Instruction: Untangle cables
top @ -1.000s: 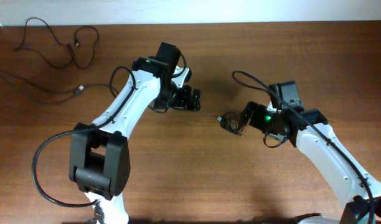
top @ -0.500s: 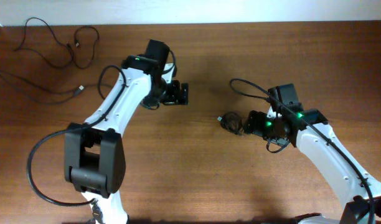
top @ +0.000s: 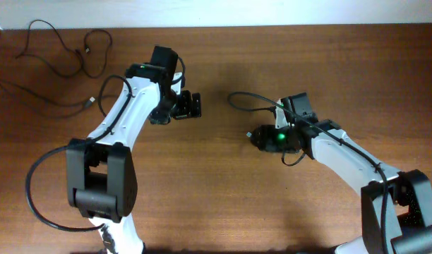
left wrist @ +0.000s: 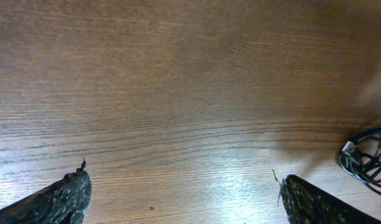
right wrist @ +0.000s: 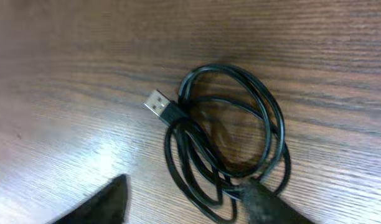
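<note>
Cables (top: 84, 51): we see thin black strands lying loose at the far left corner of the desk (top: 223, 204), well apart from both arms.
Left pincer (top: 195, 106): we find it left of centre over bare wood, its fingers (left wrist: 60, 199) spread wide with nothing between them.
Coiled cable (right wrist: 231, 149): it lies on the desk right of centre, wound in a few overlapping loops. Its USB plug (right wrist: 158, 104) pokes out to the left in the right wrist view.
Right pincer (right wrist: 184, 208): we see it right at the coil, jaws partly apart. One fingertip (right wrist: 271, 202) touches the coil's near loops, and the other stands clear over bare wood.
</note>
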Robot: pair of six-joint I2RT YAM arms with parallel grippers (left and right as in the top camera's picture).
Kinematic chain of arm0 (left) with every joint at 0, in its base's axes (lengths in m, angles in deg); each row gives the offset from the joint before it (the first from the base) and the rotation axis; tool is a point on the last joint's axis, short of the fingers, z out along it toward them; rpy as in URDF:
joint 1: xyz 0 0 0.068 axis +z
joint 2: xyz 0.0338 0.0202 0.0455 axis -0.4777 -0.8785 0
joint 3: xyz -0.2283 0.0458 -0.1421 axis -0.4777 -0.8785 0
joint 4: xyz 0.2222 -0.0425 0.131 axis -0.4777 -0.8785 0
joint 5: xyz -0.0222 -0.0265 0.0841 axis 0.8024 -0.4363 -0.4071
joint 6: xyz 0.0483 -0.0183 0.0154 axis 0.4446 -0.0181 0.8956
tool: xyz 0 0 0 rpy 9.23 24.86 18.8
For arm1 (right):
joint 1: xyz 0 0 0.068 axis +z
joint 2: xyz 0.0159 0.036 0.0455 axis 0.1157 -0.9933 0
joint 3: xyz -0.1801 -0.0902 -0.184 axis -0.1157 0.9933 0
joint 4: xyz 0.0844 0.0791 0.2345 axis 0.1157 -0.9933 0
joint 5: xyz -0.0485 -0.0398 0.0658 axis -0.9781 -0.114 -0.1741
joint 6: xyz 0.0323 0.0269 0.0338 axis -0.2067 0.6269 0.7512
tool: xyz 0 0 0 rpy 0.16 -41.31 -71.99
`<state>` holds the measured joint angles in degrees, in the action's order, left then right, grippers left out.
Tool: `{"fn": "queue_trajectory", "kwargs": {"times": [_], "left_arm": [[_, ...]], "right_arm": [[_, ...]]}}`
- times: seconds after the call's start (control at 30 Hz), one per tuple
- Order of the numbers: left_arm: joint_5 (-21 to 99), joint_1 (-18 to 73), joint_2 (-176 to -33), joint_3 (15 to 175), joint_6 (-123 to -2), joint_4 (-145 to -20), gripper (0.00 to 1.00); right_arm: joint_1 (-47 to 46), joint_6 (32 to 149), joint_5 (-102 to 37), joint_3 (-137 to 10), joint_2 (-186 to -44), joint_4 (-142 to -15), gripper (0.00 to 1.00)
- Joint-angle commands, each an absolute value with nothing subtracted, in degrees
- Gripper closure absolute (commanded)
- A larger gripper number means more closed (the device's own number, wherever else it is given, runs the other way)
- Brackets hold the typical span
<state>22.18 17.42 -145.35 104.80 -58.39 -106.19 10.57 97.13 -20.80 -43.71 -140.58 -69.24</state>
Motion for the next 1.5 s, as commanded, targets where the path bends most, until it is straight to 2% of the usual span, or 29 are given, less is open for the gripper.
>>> {"fn": "queue_trajectory", "kwargs": {"times": [0.0,0.1,0.17,0.27,0.37,0.47,0.5,0.6,0.63,0.7,0.8,0.9,0.97,1.07,1.1,1.17,1.27,1.3,1.37,1.4,1.47], "left_arm": [[21.51,17.46,-145.48,103.23,-58.93,-106.15,0.01],[21.57,17.46,-145.48,103.23,-58.93,-106.17,0.01],[21.55,17.46,-145.48,103.23,-58.93,-106.17,0.01],[21.55,17.46,-145.48,103.23,-58.93,-106.17,0.01],[21.57,17.46,-145.48,103.23,-58.93,-106.19,0.0],[25.37,17.46,-145.48,103.23,-58.95,-106.22,0.01],[30.05,17.46,-145.48,103.23,-58.95,-106.76,0.01],[45.66,17.44,-145.48,103.23,-58.89,-108.05,0.01],[53.72,17.44,-145.48,103.23,-56.64,-108.03,0.15],[61.96,17.44,-145.48,103.23,-51.65,-108.31,0.16],[66.77,17.44,-145.48,103.23,-45.38,-109.98,0.16],[66.84,16.28,-145.48,103.23,-45.4,-110.7,0.22],[65.83,15.0,-145.48,103.23,-45.4,-110.67,0.2],[63.82,13.44,-145.48,103.23,-46.23,-110.63,0.24],[63.84,13.27,-145.48,103.23,-46.25,-110.65,0.27],[63.76,13.18,-145.48,103.23,-46.25,-110.65,0.46],[62.36,13.18,-145.48,103.23,-46.25,-110.7,0.57],[62.36,13.12,-145.48,103.23,-46.28,-110.7,0.67],[62.16,12.92,-145.48,103.23,-46.25,-110.7,0.8],[59.89,12.92,-145.48,103.23,-46.28,-110.7,1.0],[56.3,12.92,-145.48,103.23,-46.28,-111.37,1.0]], "right_arm": [[10.7,96.71,-19.92,-44.24,-141.11,-67.95,0.56],[10.72,96.28,-23.07,-44.24,-141.11,-67.91,0.58],[10.7,96.3,-24.38,-44.24,-141.11,-68.08,0.66],[10.7,96.3,-21.35,-44.26,-141.04,-67.97,0.95],[10.59,96.32,-18.79,-46.01,-139.36,-72.08,0.96],[10.59,96.3,-5.98,-51.01,-132.21,-78.18,0.96],[10.59,96.3,0.38,-52.19,-129.13,-78.02,0.96],[10.61,96.34,1.28,-52.54,-123.84,-77.74,0.96],[10.61,96.93,-0.36,-52.54,-123.38,-78.31,0.96],[10.61,100.49,-2.0,-52.54,-123.82,-79.38,0.96],[10.61,103.34,-2.42,-52.52,-124.61,-78.4,0.96],[10.61,108.58,-2.35,-52.52,-124.61,-74.59,0.96],[10.61,110.18,-2.31,-52.52,-124.61,-73.0,0.96],[10.61,110.81,-1.04,-52.52,-124.61,-72.21,0.96],[10.61,110.81,-0.03,-52.52,-124.61,-72.04,0.96],[10.61,110.81,1.36,-52.52,-124.61,-71.75,0.96],[10.61,112.98,1.32,-52.52,-124.58,-70.83,0.96],[10.61,113.57,1.34,-52.52,-124.58,-69.96,0.96],[10.61,114.4,1.34,-52.52,-124.58,-68.93,0.96],[10.61,114.4,1.3,-52.52,-124.58,-68.47,0.96],[10.55,114.4,1.32,-52.52,-124.58,-68.52,0.96]]}}
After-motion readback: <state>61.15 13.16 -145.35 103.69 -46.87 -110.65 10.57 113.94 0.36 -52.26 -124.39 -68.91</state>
